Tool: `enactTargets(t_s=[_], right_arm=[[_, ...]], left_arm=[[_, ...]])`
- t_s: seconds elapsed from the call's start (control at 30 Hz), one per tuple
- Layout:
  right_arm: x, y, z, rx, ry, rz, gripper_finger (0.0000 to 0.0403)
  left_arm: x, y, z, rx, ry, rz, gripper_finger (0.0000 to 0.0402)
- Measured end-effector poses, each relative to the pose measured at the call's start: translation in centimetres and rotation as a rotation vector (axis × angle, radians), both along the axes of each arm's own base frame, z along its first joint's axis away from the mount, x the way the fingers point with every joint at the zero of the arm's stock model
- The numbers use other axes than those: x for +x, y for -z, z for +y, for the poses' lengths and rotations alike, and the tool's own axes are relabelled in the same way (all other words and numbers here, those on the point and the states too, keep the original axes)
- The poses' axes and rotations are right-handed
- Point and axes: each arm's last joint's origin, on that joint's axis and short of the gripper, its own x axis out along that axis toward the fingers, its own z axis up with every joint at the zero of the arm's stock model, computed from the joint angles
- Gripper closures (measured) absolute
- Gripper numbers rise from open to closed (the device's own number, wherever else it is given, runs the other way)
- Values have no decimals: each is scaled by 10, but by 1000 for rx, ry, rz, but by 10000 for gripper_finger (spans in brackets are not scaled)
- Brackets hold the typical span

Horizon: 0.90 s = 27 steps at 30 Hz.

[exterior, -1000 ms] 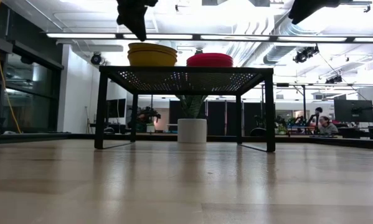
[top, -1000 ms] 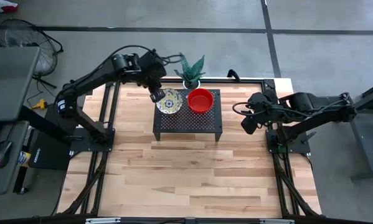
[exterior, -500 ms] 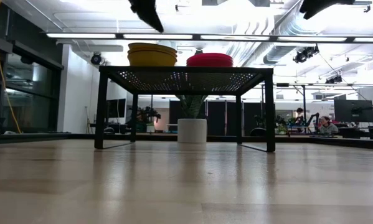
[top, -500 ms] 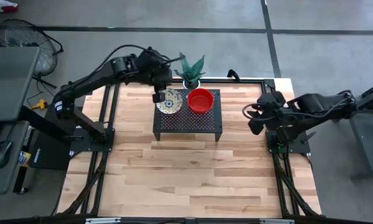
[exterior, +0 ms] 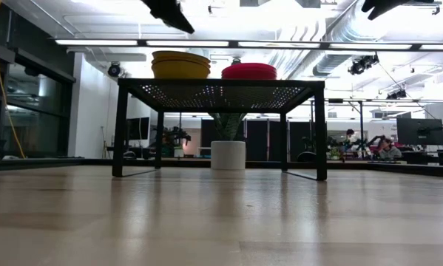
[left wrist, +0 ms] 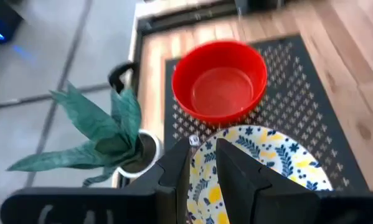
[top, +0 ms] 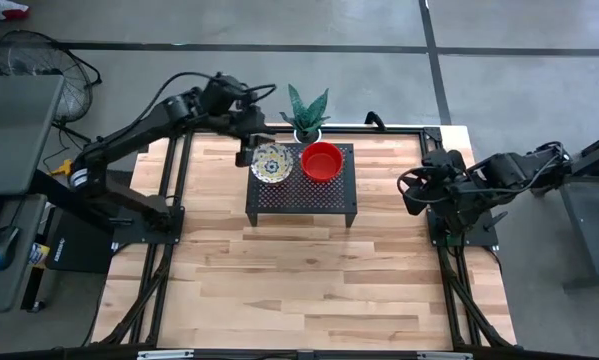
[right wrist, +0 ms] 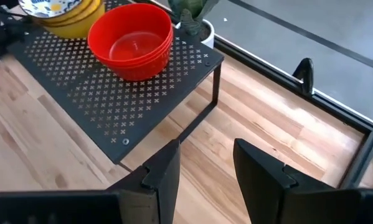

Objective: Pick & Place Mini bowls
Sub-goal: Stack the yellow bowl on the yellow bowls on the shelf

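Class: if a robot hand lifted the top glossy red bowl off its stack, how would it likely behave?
The glossy red round bowls look rigid and should keep their shape. Their shiny surface suggests a slippery rim. Nested closely on the black perforated metal stand, the top one might drag the one beneath.

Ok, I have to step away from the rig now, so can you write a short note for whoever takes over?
Left claw: empty, jaws apart, up above the yellow stack at the rack's back left.
Right claw: open, empty, waiting off the rack's right side, above the table.
Bowls: both stacks sit side by side on the black rack, patterned yellow on the left, red stack on the right. How many bowls each stack has cannot be counted exactly.
Done: no bowl lies loose on the table or in a claw, so stacking looks finished.
Left: probably only parking both arms.
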Motion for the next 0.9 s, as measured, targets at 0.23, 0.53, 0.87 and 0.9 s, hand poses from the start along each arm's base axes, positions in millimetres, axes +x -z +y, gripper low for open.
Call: enactTargets(t_s=[0.23,0.53,0.87,0.9], right_arm=[[-3,1,-1,-2,33,5,265],[-2,1,-2,-13,40,-4,265],[0,0,0,8,39,-33,265],[1,-1,0,11,38,-35,265]], left_arm=[[-30,26,-16,32,-26,-194,328],[-39,72,-22,32,-1,-422,328],[-34,92,-8,27,-32,-425,328],[-36,92,-5,23,-35,-423,328]])
